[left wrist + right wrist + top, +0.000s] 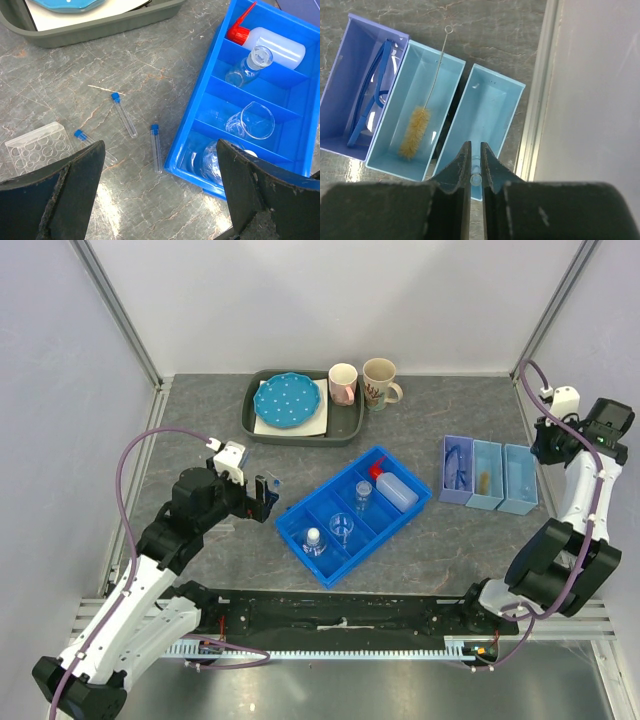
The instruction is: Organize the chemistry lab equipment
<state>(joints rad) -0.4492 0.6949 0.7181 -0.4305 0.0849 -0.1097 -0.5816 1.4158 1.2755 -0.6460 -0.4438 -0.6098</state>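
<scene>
A blue divided tray (330, 568) holds a white squeeze bottle with a red nozzle (395, 488), a small flask (363, 495), a clear beaker (342, 528) and another small flask (314, 540). In the left wrist view, three blue-capped clear tubes (124, 114) (156, 148) (85, 141) lie on the table left of the tray (200, 115). My left gripper (160, 195) is open and empty above them. My right gripper (475, 147) is shut on a thin clear tube (476, 177) above the far end of the empty light-blue bin (490, 115). Blue-framed safety glasses (370, 100) lie in the purple bin.
A clear well plate (37, 147) lies left of the tubes. A bottle brush (417, 130) lies in the middle bin. A grey tray (304, 432) with the dotted blue plate and two mugs (343, 383) (380, 381) stand at the back. The metal frame rail (537, 100) runs right of the bins.
</scene>
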